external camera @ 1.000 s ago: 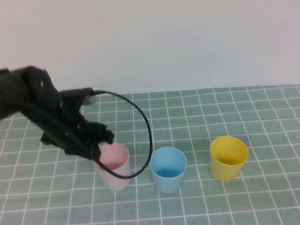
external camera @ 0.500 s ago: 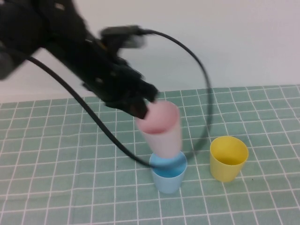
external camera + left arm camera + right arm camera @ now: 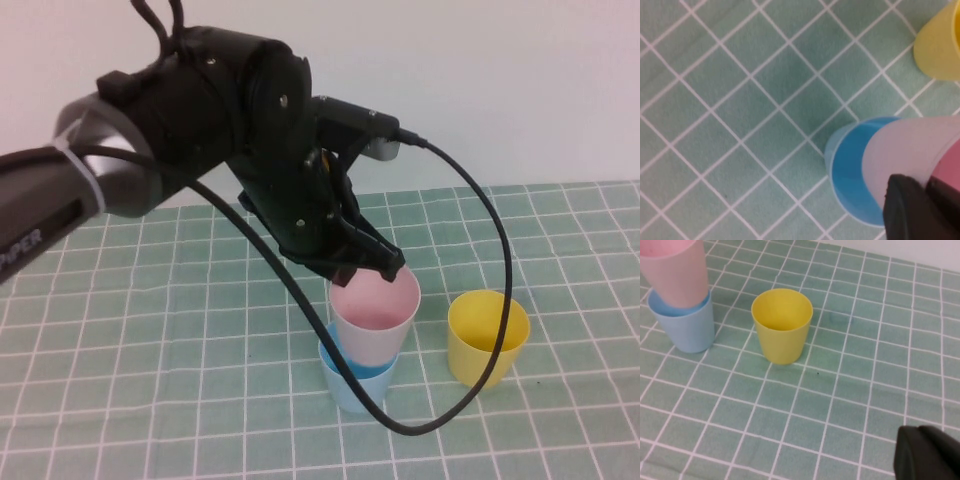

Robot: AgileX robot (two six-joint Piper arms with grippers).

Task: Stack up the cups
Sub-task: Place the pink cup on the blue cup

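Note:
My left gripper (image 3: 368,272) is shut on the far rim of the pale pink cup (image 3: 375,310). The pink cup's base hangs just over the light blue cup (image 3: 348,386), which stands on the mat; all of the pink cup still rises above the blue rim. The yellow cup (image 3: 487,338) stands alone to the right. In the left wrist view the gripper (image 3: 927,200) pinches the pink cup's (image 3: 905,150) wall over the blue cup (image 3: 850,170). My right gripper (image 3: 927,455) is shut and empty, high over the mat, apart from the yellow cup (image 3: 782,325); it is outside the high view.
A green checked mat (image 3: 150,380) covers the table, with a white wall behind it. The left arm's black cable (image 3: 500,300) loops down in front of the blue cup and past the yellow cup.
The left gripper lifted the pink cup from the left and carried it right over the blue cup. The blue and yellow cups stayed put.

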